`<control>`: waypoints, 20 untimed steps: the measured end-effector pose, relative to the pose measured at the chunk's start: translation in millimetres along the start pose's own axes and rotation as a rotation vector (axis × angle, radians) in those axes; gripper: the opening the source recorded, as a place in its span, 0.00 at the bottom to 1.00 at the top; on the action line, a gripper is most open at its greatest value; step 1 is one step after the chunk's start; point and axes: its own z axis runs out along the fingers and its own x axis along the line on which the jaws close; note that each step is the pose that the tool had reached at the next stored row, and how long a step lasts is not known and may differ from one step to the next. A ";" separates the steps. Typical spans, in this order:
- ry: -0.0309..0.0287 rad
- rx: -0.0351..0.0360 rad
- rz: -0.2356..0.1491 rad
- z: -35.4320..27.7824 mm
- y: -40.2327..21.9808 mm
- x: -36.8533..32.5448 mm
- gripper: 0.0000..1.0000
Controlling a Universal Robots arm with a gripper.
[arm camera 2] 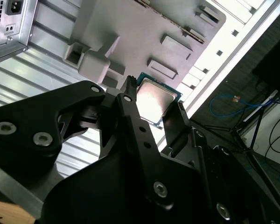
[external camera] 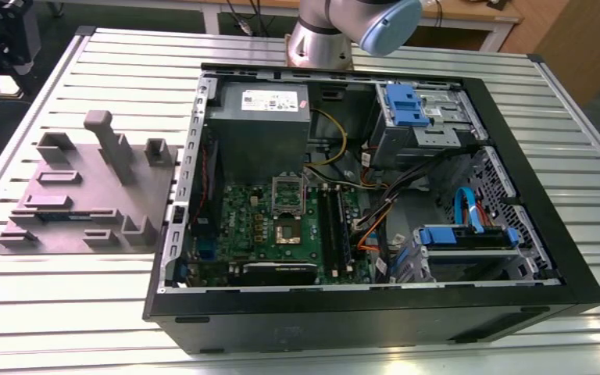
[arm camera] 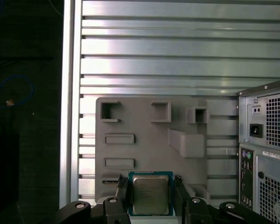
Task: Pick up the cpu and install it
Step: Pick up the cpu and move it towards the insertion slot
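We see the cpu [arm camera: 150, 195] pinched between the two black fingers of the gripper [arm camera 2: 155, 96], its silver lid facing the cameras in both wrist views, so the claw is clenched on the chip. It hangs over the grey fixture tray [arm camera: 144, 126], close to one edge of it, and we judge it lifted clear of the tray rather than resting in a pocket, so the pick-up looks done. The open computer case [external camera: 383, 316] stands just beside the tray, to the exterior view's right of it. On its green motherboard [external camera: 243, 230] the socket [external camera: 285, 232] looks bare, its retaining frame tipped up, so we judge the install not yet made
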 end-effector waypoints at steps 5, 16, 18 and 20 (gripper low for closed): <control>0.0000 -0.0001 0.000 0.0 0.0 -1.5 0.47; -0.0001 0.0000 0.000 0.2 0.0 -8.1 0.47; 0.0000 0.0000 0.000 0.1 0.0 -8.6 0.47; -0.0001 -0.0001 0.000 0.2 0.0 -9.1 0.47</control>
